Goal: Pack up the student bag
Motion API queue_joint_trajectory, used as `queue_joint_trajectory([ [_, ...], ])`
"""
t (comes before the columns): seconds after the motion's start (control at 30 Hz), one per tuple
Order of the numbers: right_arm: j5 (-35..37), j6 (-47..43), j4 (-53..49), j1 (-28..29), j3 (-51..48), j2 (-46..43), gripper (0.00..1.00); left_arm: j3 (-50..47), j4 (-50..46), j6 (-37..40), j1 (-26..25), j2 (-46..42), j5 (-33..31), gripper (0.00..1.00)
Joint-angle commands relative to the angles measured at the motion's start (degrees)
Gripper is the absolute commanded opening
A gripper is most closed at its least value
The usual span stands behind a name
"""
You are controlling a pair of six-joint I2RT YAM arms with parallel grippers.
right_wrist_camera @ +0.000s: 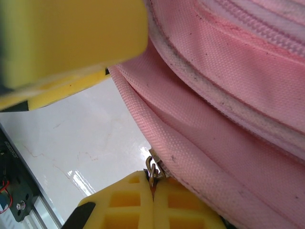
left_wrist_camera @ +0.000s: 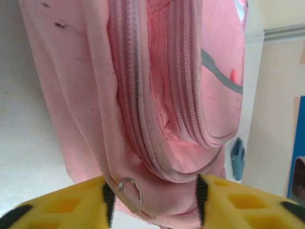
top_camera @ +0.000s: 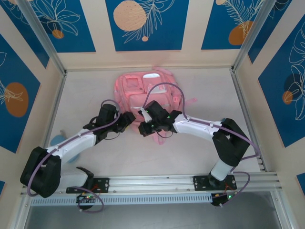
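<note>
My pink student bag (top_camera: 143, 88) lies on the table (top_camera: 209, 95), far side, in the middle. My right claw (right_wrist_camera: 153, 193) is closed tight on a small metal zip pull (right_wrist_camera: 153, 169) at the bag's edge. My left claw (left_wrist_camera: 152, 202) has its yellow fingers apart, with the bag's end and a little metal ring (left_wrist_camera: 129, 187) between them. Is it squeezing? I cannot tell.

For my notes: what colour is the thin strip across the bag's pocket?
Grey strip on the pink student bag; clearest in left wrist view.
</note>
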Motion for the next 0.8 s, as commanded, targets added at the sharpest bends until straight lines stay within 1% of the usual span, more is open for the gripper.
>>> queue_joint_trajectory([
  [0.0, -1.11, -1.24, -1.29, 1.41, 2.32, 0.31, 0.0, 1.58, 2.28, 0.46, -0.75, 1.24, -0.13, 0.36],
  [0.1, 3.21, -0.77, -4.07, 2.01, 2.87, 0.37, 0.0, 1.87, 0.28, 1.06, -0.71, 1.3, -1.21, 0.19],
  [0.17, 9.17, 0.34, -7.2, 2.42, 2.77, -0.4, 0.0, 2.34, -2.42, 2.25, -0.76, 1.08, -2.78, 0.08],
  [0.23, 13.75, 1.33, -10.71, 2.51, 2.53, -1.49, 0.0, 2.77, -4.32, 3.63, -0.75, 0.83, -4.14, 0.0],
  [0.37, 21.8, 3.37, -18.07, 2.42, 1.25, -4.42, 0.0, 3.75, -8.05, 6.09, -0.62, 0.57, -6.49, 0.0],
  [0.53, 28.19, 6.0, -23.99, 1.41, -2.06, -8.43, 0.0, 5.2, -11.62, 8.6, -0.51, -0.04, -8.75, 0.0],
  [0.6, 28.92, 6.58, -24.65, 0.07, -3.68, -9.35, 0.0, 5.68, -12.82, 9.39, -0.37, -0.34, -9.47, 0.0],
  [0.67, 27.85, 6.8, -24.49, -1.4, -4.57, -9.91, 0.0, 6.03, -13.6, 9.93, -0.25, -0.49, -9.89, 0.0],
  [0.77, 24.31, 5.51, -22.65, -1.84, -4.27, -10.13, 0.0, 6.65, -15.62, 11.21, 0.08, -0.64, -10.73, 0.0],
])
